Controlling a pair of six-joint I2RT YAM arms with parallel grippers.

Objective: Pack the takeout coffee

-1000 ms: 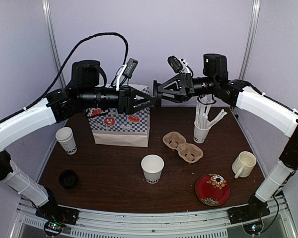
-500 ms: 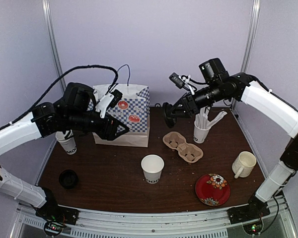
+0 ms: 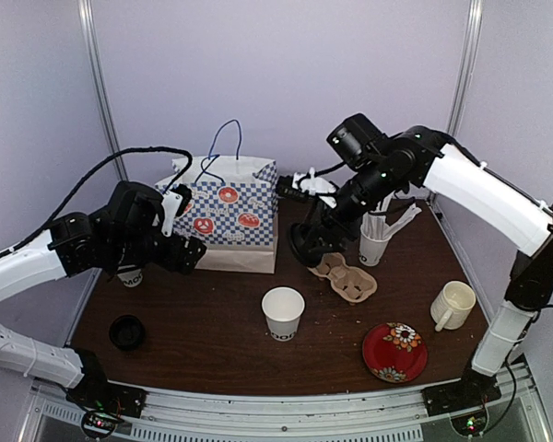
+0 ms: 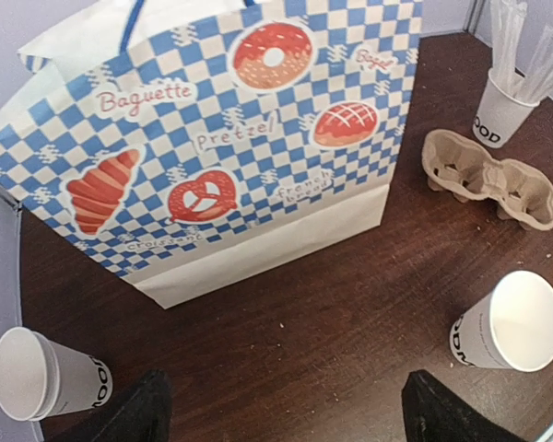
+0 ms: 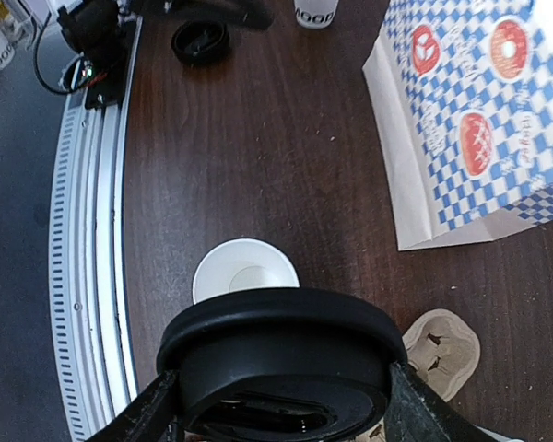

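The right wrist view showed plainly what the top view blurred: the right jaws clamped on a black lid (image 5: 281,350), an open paper cup (image 5: 245,269) standing mid-tabletop (image 5: 258,138); the left wrist view showed the left jaws spread wide, empty, facing the checked bag (image 4: 258,166); a second cup (image 4: 46,376) stood left of it, half hidden from overhead.

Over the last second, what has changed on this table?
Both arms dropped away from the bag's mouth. The left gripper swung down-left toward the left cup and opened, empty. The right gripper, shut on a black lid, came down near the cup carrier. Bag, centre cup, carrier, mug and plate stayed put.
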